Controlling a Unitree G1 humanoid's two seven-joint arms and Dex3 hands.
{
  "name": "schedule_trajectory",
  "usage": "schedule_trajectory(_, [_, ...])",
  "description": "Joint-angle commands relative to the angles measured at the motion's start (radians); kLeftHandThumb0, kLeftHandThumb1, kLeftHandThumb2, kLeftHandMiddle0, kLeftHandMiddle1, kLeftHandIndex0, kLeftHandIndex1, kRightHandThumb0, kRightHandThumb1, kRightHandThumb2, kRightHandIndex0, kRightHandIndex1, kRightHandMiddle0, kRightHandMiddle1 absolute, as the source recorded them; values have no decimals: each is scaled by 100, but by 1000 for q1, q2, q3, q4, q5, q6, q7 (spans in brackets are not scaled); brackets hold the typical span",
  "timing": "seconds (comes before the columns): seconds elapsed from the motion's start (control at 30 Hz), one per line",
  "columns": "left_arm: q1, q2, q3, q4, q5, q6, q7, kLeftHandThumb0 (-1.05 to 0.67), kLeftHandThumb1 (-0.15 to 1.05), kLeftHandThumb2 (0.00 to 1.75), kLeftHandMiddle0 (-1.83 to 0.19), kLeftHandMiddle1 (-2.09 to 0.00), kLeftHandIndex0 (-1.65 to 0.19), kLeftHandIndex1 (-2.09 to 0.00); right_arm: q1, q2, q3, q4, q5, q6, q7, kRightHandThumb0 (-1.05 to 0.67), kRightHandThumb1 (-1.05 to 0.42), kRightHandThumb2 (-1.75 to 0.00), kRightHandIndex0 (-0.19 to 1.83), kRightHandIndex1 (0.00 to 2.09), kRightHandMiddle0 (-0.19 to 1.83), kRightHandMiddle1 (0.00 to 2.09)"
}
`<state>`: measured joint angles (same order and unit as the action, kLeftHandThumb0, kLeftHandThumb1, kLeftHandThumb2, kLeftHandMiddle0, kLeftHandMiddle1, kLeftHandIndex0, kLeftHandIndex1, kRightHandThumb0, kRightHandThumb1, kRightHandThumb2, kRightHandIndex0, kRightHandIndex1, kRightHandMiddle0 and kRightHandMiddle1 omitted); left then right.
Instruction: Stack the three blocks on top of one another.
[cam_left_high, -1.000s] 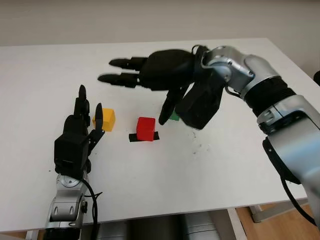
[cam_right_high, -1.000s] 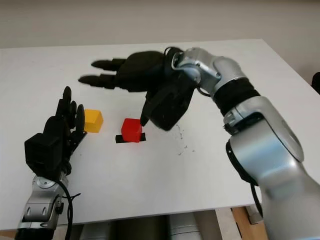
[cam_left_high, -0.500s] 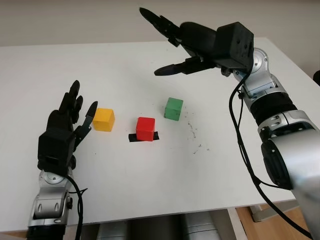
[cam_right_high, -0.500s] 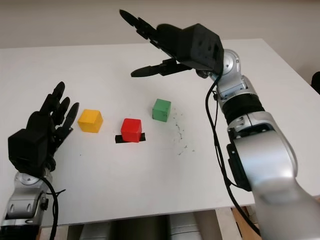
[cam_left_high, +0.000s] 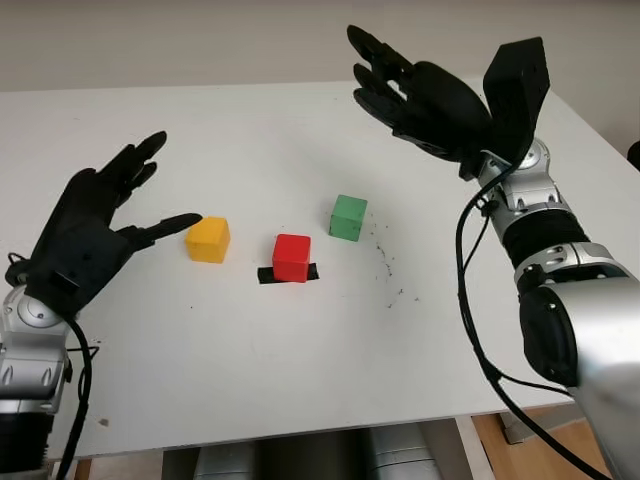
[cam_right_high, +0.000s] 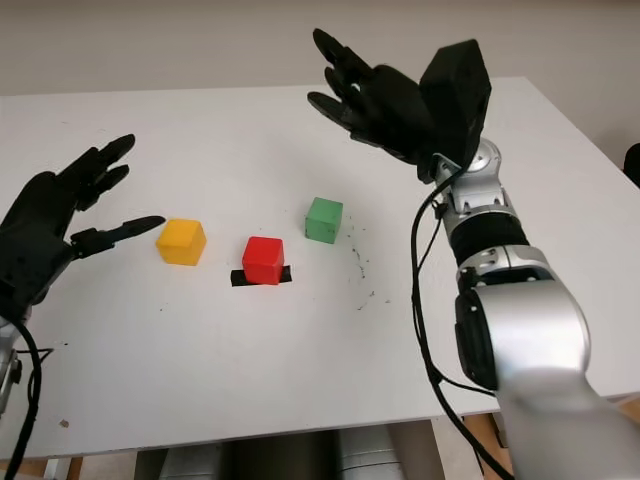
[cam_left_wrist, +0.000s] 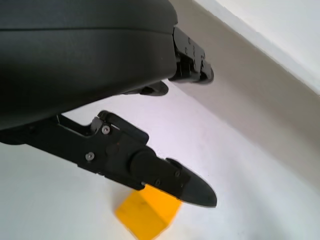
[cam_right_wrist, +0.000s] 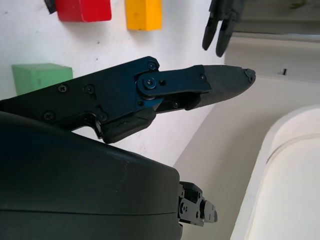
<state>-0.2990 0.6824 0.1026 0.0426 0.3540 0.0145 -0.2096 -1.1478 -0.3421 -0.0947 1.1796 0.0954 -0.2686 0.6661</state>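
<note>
Three blocks sit apart on the white table (cam_left_high: 300, 380): a yellow block (cam_left_high: 208, 240) at the left, a red block (cam_left_high: 292, 256) in the middle on a strip of black tape (cam_left_high: 268, 275), and a green block (cam_left_high: 348, 217) to the right and slightly further back. My left hand (cam_left_high: 100, 220) is raised just left of the yellow block, open and holding nothing. My right hand (cam_left_high: 420, 95) is lifted high above the far side of the table, beyond the green block, also open. The left wrist view catches the yellow block (cam_left_wrist: 147, 215) beneath one finger (cam_left_wrist: 165, 175).
Small dark specks (cam_left_high: 390, 268) mark the table right of the green block. A wall (cam_left_high: 200, 40) runs behind the table's far edge. The table's near edge (cam_left_high: 300, 432) lies close to my body.
My right hand rose and swung back and to the right. My left hand lifted and turned beside the yellow block. The blocks have not moved.
</note>
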Motion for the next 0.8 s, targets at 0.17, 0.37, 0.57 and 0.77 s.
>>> schedule_trajectory(0.17, [-67, 114, -115, 22, 162, -25, -83, -56, 84, 4, -9, -2, -5, -4, 34, 23, -54, -3, 31, -1, -53, -75, -105, -35, -16, 5, -14, 6])
schedule_trajectory(0.37, [-107, 137, -175, 64, 257, -63, -91, -54, 80, 4, -12, -5, -7, -5, 46, 31, -61, -13, 30, -2, -67, -74, -105, -34, -16, 5, -13, 6])
schedule_trajectory(0.57, [-176, 153, -233, 146, 306, -121, -114, -51, 79, 5, -12, -5, -7, -5, 48, 30, -57, -13, 21, 1, -69, -73, -105, -34, -17, 4, -14, 5])
schedule_trajectory(0.77, [-271, 135, -285, 276, 341, -180, -93, -49, 80, 5, -14, -6, -9, -6, 47, 32, -54, -10, 14, 5, -74, -73, -105, -33, -16, 5, -13, 6])
